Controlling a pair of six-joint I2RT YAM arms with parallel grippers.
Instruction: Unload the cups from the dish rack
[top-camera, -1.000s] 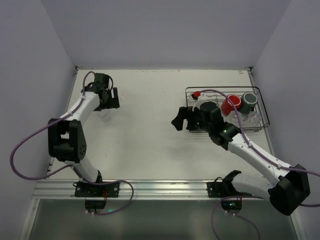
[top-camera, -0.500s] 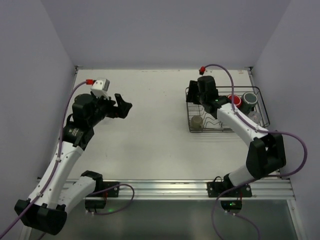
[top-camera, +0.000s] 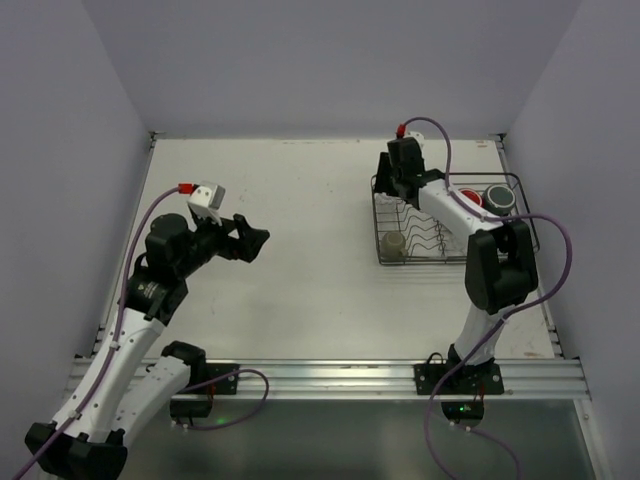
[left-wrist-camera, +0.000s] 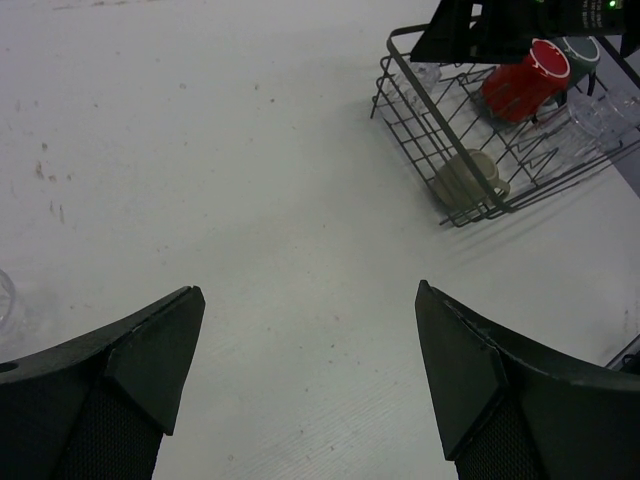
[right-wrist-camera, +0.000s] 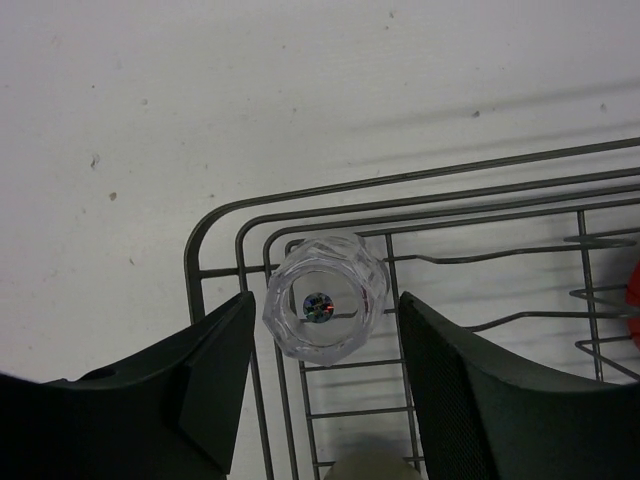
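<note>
The black wire dish rack (top-camera: 524, 222) stands at the table's far right. In it are a red cup (top-camera: 466, 198), a dark grey cup (top-camera: 499, 198) and an olive-tan mug (top-camera: 396, 245). A clear tumbler (right-wrist-camera: 325, 310) stands upside down in the rack's far-left corner (right-wrist-camera: 187, 265). My right gripper (right-wrist-camera: 325, 300) hangs straight above that corner, its fingers close on either side of the tumbler with a thin gap on each side. My left gripper (left-wrist-camera: 308, 290) is wide open over bare table (left-wrist-camera: 200, 150), well left of the rack (left-wrist-camera: 410, 95), holding nothing.
Another clear tumbler (left-wrist-camera: 605, 110) lies at the rack's right end beside the red cup (left-wrist-camera: 525, 80). A faint clear rim (left-wrist-camera: 5, 295) shows at the left edge of the left wrist view. Grey walls enclose the table on three sides.
My right arm has swung from the rack's near-left side to its far-left corner and its jaws have narrowed around the clear tumbler. My left arm has risen over the table's left side.
</note>
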